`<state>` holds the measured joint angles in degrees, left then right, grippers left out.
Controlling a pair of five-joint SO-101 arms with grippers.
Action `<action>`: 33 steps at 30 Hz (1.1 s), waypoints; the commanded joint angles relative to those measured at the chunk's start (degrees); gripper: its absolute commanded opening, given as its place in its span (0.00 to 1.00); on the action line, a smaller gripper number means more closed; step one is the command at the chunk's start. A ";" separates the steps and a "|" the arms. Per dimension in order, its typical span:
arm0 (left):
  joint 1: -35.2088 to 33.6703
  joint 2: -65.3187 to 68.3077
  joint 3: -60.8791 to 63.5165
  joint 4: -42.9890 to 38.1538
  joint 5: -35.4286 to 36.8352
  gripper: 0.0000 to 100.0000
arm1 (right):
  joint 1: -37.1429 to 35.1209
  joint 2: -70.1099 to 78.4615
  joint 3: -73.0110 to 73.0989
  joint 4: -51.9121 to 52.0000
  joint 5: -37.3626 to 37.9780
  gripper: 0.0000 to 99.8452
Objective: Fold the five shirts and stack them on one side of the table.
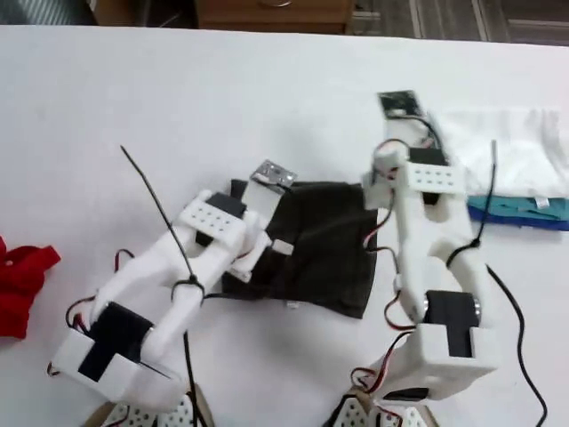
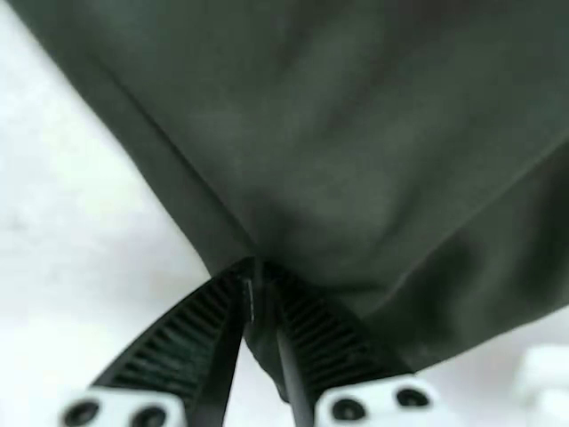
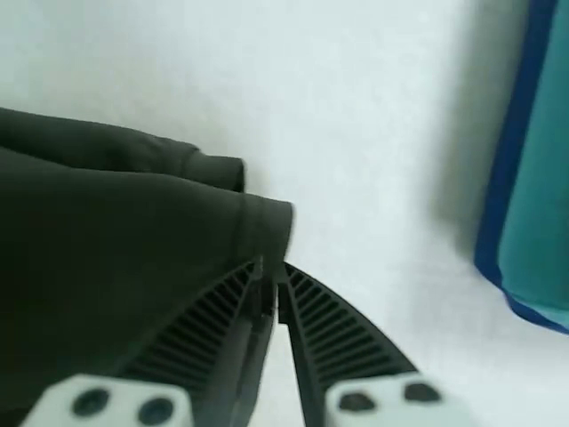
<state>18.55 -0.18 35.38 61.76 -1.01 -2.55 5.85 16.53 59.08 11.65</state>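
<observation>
The left gripper (image 2: 255, 277) and right gripper (image 3: 272, 276) each clamp the dark shirt (image 1: 311, 240) mid-frame; I'd carry both corners over level.

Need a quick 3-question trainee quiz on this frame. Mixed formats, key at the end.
1. True or false: the left gripper and the right gripper are both shut on the dark shirt.
2. Which colour tops the folded stack beside the right arm? A) white B) yellow C) grey
3. Fill in: the crumpled red shirt lies near the table edge on the ___ arm's side.

Key: 1 true; 2 A; 3 left.
</observation>
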 commanded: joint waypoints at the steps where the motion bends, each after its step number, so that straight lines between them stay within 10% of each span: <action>1: 0.44 -2.20 0.22 -0.09 -0.62 0.03 | -2.24 0.04 -2.37 -2.59 -1.49 0.02; 12: 0.35 -2.20 0.13 0.00 -0.79 0.03 | -2.15 13.93 -12.04 -8.40 -1.14 0.02; 24: -5.98 -14.07 -6.64 11.25 -5.54 0.03 | -2.24 24.92 -39.38 12.53 -1.67 0.02; 33: -6.07 -23.47 13.14 -3.69 -9.23 0.03 | -3.82 17.19 -37.10 22.11 -5.10 0.02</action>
<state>12.92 -20.84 44.97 63.69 -9.71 -5.45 27.38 -21.36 78.77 8.22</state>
